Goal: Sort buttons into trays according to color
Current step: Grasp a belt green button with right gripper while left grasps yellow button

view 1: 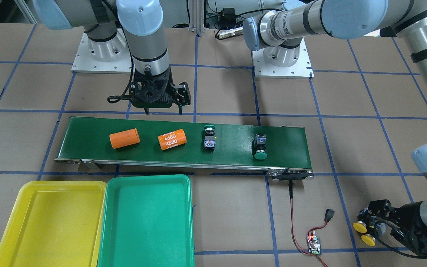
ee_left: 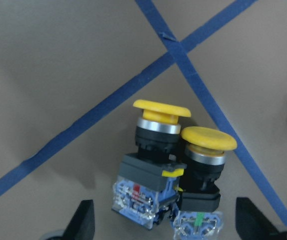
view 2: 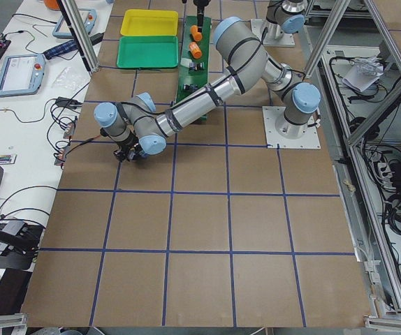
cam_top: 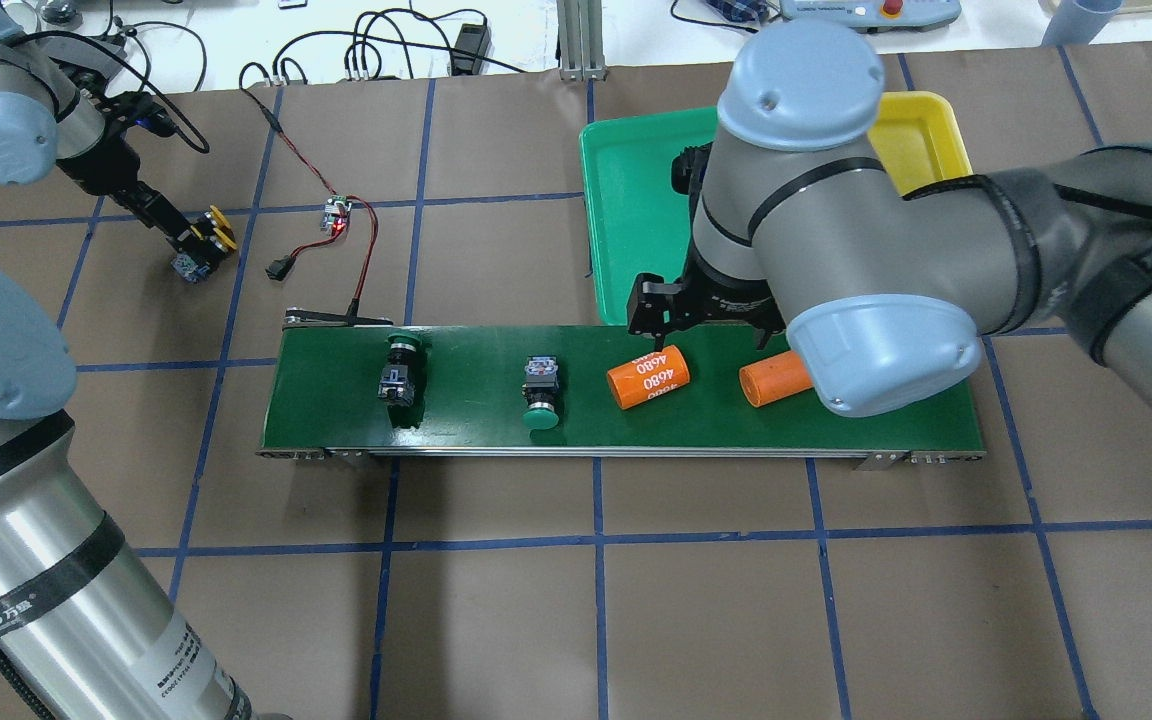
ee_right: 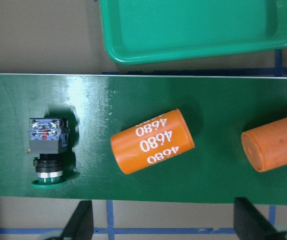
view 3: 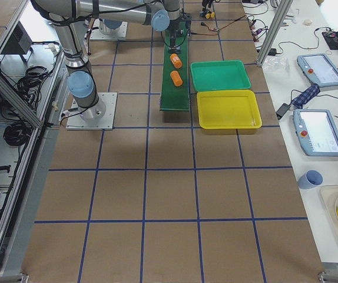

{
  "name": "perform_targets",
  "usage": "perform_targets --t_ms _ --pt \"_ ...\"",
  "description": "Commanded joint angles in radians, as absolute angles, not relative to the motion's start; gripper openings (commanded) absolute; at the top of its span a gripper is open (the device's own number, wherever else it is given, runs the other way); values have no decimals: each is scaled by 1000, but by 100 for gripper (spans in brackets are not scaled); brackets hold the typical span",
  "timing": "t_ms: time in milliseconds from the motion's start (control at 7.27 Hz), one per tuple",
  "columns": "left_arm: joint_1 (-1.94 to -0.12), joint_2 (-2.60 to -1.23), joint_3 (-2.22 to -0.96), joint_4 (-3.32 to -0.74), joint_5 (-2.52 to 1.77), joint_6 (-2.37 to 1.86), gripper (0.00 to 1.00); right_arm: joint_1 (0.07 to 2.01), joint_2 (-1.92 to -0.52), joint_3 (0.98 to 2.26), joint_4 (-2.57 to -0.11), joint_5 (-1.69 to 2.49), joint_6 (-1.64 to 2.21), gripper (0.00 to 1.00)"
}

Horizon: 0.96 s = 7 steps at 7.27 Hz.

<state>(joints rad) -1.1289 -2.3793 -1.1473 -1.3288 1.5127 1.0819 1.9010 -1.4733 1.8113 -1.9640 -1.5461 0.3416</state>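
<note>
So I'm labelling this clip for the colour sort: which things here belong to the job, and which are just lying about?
Part of the job:
green buttons, on the belt
yellow buttons, on the table
yellow tray
green tray

Lying about:
orange cylinders
conveyor belt
small circuit board with wires

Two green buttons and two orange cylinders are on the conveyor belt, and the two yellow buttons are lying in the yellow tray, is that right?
Not quite. The two yellow buttons lie on the table by the left gripper, not in the yellow tray, as the front-facing view shows. The green buttons and orange cylinders are on the conveyor belt.
</note>
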Motion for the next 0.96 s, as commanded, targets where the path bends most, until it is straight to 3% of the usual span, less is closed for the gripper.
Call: perform_targets --t_ms 0,138,275,688,825 --pt "-1129 -2393 -1131 -1336 1509 1085 100 1974 -1395 1767 -1985 -1546 420 100" --pt "-1127 -2401 -1126 -1336 1509 1085 97 1989 -1363 1755 -1983 -1555 429 100" --pt "-1127 -2404 -1115 -1338 1509 1085 88 1994 -1344 1755 -1993 -1545 430 100" --pt "-1126 -2414 -1109 -1339 1496 1085 46 1987 -1338 1758 -1987 -1563 423 100" --pt "-1126 -2414 -1105 -1339 1490 1085 41 1985 -1338 1764 -1987 -1562 423 100"
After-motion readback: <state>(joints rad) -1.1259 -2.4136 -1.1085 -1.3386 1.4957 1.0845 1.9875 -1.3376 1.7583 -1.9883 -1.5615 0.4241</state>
